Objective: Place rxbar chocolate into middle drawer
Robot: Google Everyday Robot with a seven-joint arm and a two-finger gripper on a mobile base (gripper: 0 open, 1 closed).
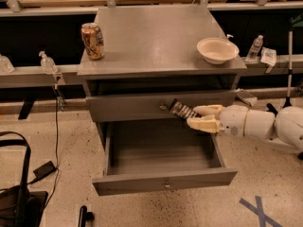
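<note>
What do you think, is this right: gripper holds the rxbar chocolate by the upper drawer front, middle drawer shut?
No, the middle drawer is pulled open, as the camera view shows. The gripper does hold the rxbar chocolate by the upper drawer front.

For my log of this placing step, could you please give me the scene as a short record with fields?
middle drawer: pulled out
upper drawer: shut
rxbar: held in the air above the middle drawer, not yet inside
gripper: before the upper drawer, right of centre, shut on rxbar
can: upright on cabinet top, left
bowl: on cabinet top, right
</note>
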